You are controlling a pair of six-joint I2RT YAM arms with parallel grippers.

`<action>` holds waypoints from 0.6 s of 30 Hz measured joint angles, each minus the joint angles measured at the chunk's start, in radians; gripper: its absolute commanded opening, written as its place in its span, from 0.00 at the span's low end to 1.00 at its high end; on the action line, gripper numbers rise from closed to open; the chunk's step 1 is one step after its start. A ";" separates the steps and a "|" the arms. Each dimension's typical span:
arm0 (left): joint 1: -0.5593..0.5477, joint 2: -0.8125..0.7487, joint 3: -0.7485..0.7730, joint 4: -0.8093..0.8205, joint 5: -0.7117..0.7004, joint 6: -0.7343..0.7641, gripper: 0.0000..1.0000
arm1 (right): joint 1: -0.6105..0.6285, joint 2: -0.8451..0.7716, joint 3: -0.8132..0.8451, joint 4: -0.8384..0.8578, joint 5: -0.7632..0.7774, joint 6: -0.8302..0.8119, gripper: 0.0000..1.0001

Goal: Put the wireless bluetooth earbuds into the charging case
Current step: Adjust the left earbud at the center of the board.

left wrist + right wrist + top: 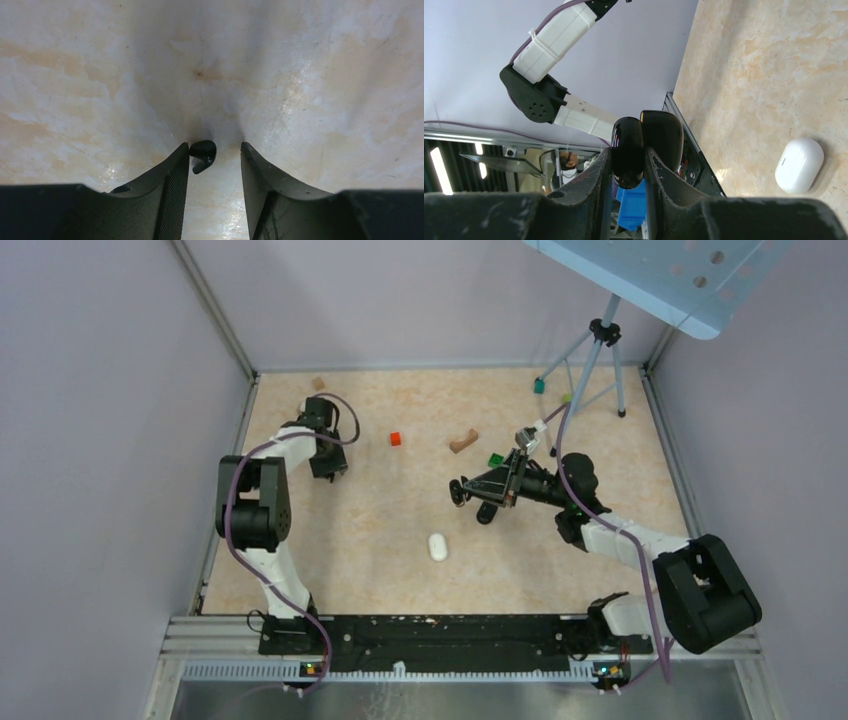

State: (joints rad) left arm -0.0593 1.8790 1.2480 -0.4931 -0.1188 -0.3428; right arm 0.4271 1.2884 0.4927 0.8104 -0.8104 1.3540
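Earbud [203, 152], black and small, was seen lying on the table [400, 520] at its far left, between the fingers of the left gripper [215, 149]. Those fingers were set partly apart around it. One finger [172, 175] was touching or nearly touching the bud, while a clear gap was left at the other, so nothing was gripped yet. The straddle was judged to have been arranged so that a simple closing would trap the bud. With so small and rounded a piece, a skid along the table was to be reckoned with.

A second earbud could not be made out in any view.

The charging case [627, 145], glossy black, was held well to the right, clear of the table, pinched firmly between the fingers of the right gripper [628, 156]. What seemed to be its lid [664, 132] was swung open beside it. The case was judged to be held aloft and turned sideways so that its opening could be offered to the left arm.

A white oval case [437, 546] was left on the table nearer the bases, untouched. A red block [395, 439], a brown piece [463, 441] and a green block [496, 459] were scattered farther back.
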 measured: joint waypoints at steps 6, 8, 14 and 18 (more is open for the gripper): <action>-0.002 0.012 0.021 -0.003 0.053 -0.003 0.48 | 0.000 0.000 0.000 -0.011 0.000 -0.001 0.00; -0.002 0.012 0.023 -0.005 0.064 -0.005 0.49 | 0.000 0.000 0.000 -0.011 0.000 -0.001 0.00; -0.002 0.025 0.056 -0.050 0.079 -0.016 0.59 | 0.000 0.000 0.000 -0.011 -0.001 -0.001 0.00; -0.002 0.027 0.061 -0.058 0.087 0.055 0.60 | 0.000 -0.003 0.000 -0.011 0.000 -0.001 0.00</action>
State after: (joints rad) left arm -0.0616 1.9057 1.3094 -0.5510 -0.0319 -0.2878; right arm 0.4271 1.2854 0.4927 0.7990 -0.8108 1.3533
